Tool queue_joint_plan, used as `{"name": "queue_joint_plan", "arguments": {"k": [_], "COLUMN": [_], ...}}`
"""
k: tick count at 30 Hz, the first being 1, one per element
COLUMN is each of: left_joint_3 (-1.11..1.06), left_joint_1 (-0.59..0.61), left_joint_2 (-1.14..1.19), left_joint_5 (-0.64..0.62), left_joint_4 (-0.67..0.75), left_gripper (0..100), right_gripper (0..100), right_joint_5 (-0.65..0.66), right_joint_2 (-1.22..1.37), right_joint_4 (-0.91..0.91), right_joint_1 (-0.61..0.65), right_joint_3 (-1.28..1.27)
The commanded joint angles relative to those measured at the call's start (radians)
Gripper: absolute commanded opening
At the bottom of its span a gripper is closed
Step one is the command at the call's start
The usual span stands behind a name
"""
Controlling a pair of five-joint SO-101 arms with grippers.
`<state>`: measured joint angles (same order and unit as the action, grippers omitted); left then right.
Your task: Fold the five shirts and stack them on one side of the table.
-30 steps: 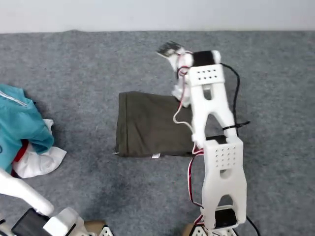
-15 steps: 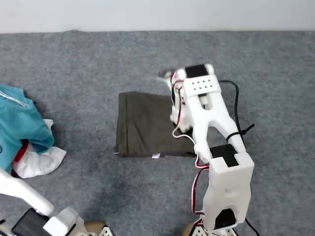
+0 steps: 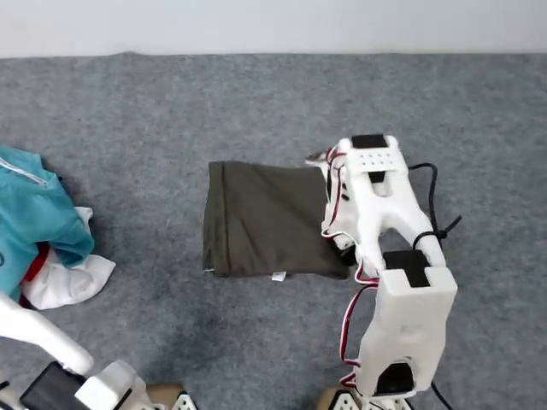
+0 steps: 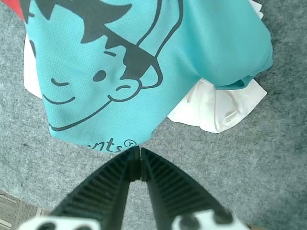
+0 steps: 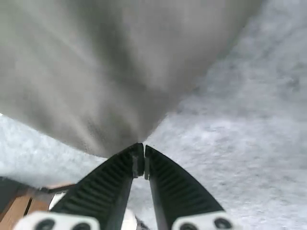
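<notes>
Hovering with jaws pressed together, the right hand [image 5: 140, 155] sits at the edge of the olive shirt [image 3: 265, 218], the folded cloth stretching away from its tips; whether it pinches fabric I cannot tell. The left hand [image 4: 140, 160], also closed, hangs by the teal shirt [image 4: 124, 62], heaped well apart from the olive shirt, so the right arm is nearer.

The right arm [image 3: 376, 201] pulls back from the far side of the table [image 3: 128, 111] and comes closer to its own base. Its hand sinks a little. Its wrist is now at the far right corner of the dark green shirt [image 3: 265, 222], not past it. The shirt slides a tiny bit right.
</notes>
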<state>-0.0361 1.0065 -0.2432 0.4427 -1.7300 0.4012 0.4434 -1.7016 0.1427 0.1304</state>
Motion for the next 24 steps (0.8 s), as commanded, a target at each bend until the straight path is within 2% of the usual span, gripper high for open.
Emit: {"name": "queue_joint_plan", "arguments": {"k": [1, 6, 13, 20, 24], "left_joint_3": [0.004, 0.004, 0.004, 0.004, 0.004], "left_joint_1": [-0.008, -0.008, -0.008, -0.008, -0.008], "left_joint_2": [-0.046, -0.046, -0.046, -0.046, -0.046], "left_joint_5": [-0.006, -0.006, -0.006, -0.006, -0.006], "left_joint_4": [-0.021, -0.021, -0.021, -0.021, -0.021], "left_gripper": [1, 1, 1, 1, 1], "right_gripper": [1.1, 1.1, 1.1, 0.9, 0.9], "right_joint_5": [-0.009, -0.012, -0.012, -0.014, -0.103], "right_joint_2": [-0.120, -0.090, 0.096, 0.234, 0.219], "right_joint_4": [0.005, 0.255, 0.590, 0.634, 0.587], "right_joint_1": [0.031, 0.059, 0.062, 0.016, -0.005], "right_joint_3": [0.150, 0.227, 0.230, 0.275, 0.333]}}
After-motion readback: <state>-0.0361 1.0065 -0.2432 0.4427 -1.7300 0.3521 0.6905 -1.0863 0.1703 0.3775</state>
